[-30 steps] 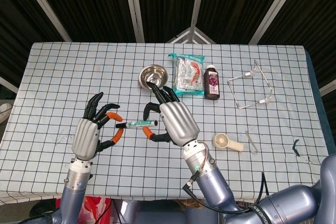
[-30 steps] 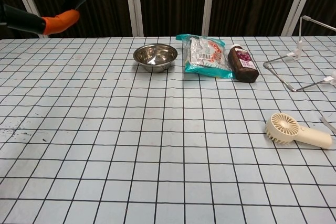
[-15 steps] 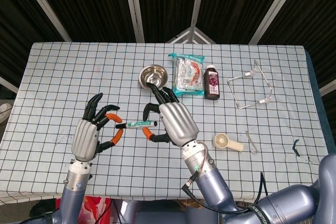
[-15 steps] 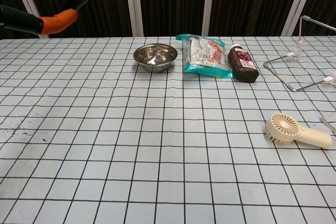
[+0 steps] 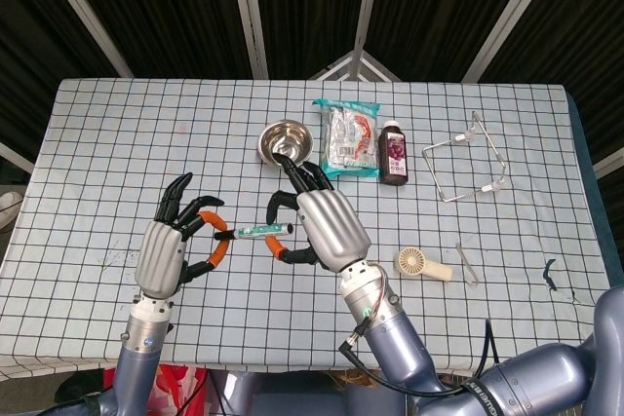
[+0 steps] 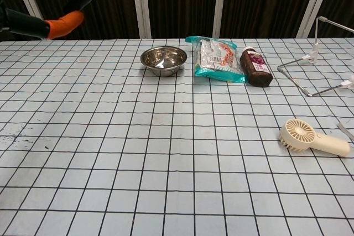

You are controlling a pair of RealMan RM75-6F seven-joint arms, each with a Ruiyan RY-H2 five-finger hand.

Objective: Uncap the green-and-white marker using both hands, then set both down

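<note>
Fingers of the left hand fan upward, its orange-tipped thumb and forefinger closed around the dark cap end of the green-and-white marker. That marker slants up toward the right hand in the air above the checked surface, bridging both hands. At its other end the right hand tilts back toward the steel bowl, pinching the barrel between thumb and fingertips while the rest curl loosely.

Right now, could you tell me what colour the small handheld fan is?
Cream, seen best in the chest view: the fan.
</note>
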